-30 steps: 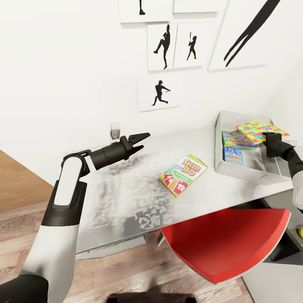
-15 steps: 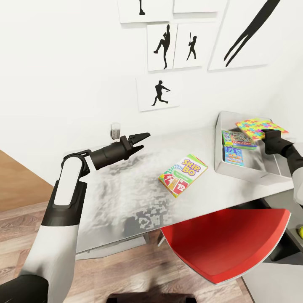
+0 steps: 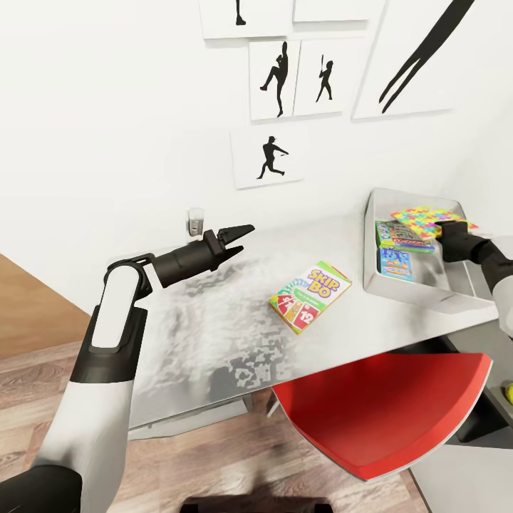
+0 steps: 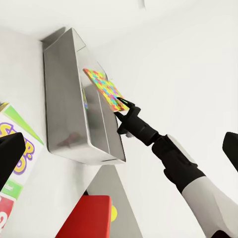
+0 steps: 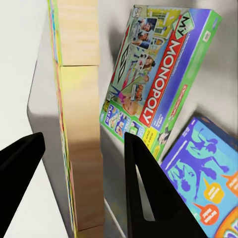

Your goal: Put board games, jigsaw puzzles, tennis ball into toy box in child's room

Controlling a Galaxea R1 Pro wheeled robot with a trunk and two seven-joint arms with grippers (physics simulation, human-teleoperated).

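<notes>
The right claw [image 3: 450, 229] grips 1 puzzle [image 3: 425, 216] over the box [image 3: 410, 291] at the desk's [image 3: 214, 320] right end. 2 games [image 3: 403, 236] lie inside. Skip-Bo [image 3: 311, 296] waits mid-desk; the left claw [image 3: 239, 237] hangs open, empty.

The right gripper [image 3: 447, 229], clamped on the edge of the jigsaw puzzle [image 3: 424, 218], has carried it left and slightly farther from the robot than a second ago. The puzzle now hangs more fully over the far right part of the toy box [image 3: 410, 291], nearer the Monopoly box [image 3: 402, 236] lying inside.
</notes>
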